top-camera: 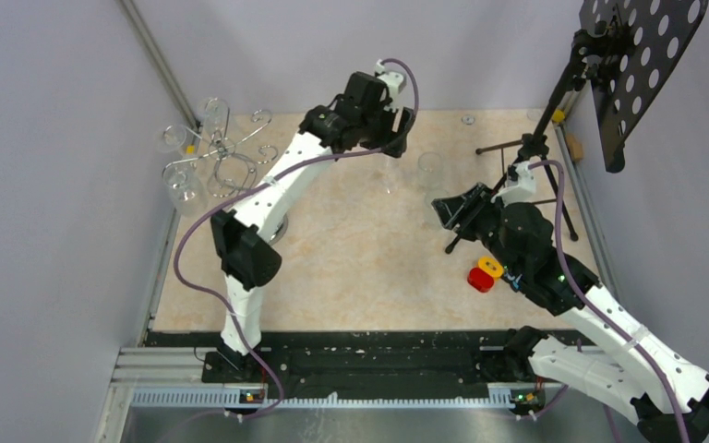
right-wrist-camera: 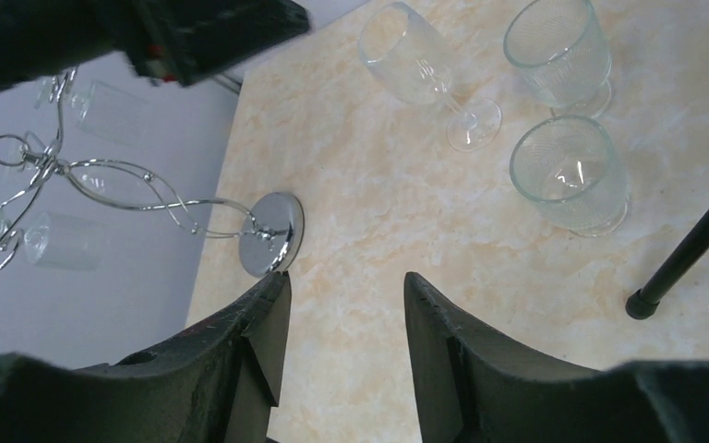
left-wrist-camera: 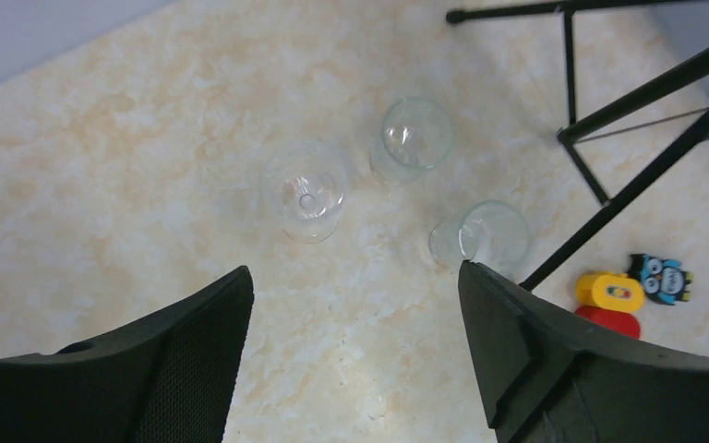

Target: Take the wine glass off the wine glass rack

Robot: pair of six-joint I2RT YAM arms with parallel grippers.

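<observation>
bright, soft, even light from overhead; only faint, diffuse shadows on the table (left-wrist-camera: pixel 102 166). small glints on the wine glass rack (right-wrist-camera: pixel 272 231). slightly grainy in the wrist views, soft on the near dark fingers (left-wrist-camera: pixel 175 369).

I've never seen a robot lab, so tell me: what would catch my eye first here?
Probably the shiny chrome wire rack with curled arms at the far-left corner of the marbled beige table, with its hanging clear glasses. Then the three clear glasses standing mid-table, and the tall black perforated music stand on its tripod at the far right.
</observation>
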